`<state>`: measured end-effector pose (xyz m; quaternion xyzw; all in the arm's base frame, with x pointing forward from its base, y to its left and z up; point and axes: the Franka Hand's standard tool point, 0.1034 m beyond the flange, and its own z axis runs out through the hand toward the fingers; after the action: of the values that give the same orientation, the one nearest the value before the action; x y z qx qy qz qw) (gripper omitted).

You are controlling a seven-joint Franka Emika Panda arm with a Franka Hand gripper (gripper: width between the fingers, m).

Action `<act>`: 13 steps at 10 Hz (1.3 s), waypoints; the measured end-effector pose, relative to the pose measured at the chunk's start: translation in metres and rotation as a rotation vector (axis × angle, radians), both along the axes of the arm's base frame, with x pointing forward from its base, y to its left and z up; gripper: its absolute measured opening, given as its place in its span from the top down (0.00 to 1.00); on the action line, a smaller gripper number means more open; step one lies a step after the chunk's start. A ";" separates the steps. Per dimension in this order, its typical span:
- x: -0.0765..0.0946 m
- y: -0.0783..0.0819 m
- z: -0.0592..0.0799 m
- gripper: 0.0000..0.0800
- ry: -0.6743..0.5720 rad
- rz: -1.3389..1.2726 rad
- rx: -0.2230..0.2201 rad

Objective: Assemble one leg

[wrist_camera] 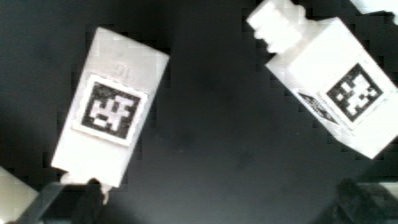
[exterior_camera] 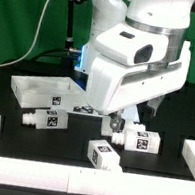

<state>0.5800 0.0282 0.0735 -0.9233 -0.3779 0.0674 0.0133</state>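
The gripper (wrist_camera: 222, 200) is spread wide and holds nothing. In the wrist view its two fingers (wrist_camera: 63, 205) show at the edge of the picture with only bare black table (wrist_camera: 214, 150) between them. It hangs low, though how close to the surface I cannot tell.

Nearest in the exterior view is the leg (exterior_camera: 138, 140), lying flat with a tag facing up, just beside the gripper at about five o'clock. A second leg (exterior_camera: 105, 153) lies near, at about seven o'clock. The wrist view shows two such blocks apart from each other, and neither sits between the fingers. A third leg (exterior_camera: 42, 119) lies well apart at about nine o'clock. The tabletop (exterior_camera: 41, 89) rests beyond it at about ten o'clock, open side up.

By my reading, the assembly proper has not begun: no leg is gripped and none stands in the tabletop. What seems left is nearly everything — closing on a leg, carrying it over, and seating its peg in a corner hole.
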 end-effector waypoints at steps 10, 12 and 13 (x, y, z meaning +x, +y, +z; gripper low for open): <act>-0.002 -0.005 -0.001 0.19 0.001 0.009 0.003; -0.018 -0.056 -0.005 0.19 0.022 -0.016 0.005; -0.012 -0.065 -0.020 0.19 0.021 -0.032 0.004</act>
<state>0.5676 -0.0372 0.0537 -0.9284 -0.3632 0.0760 0.0203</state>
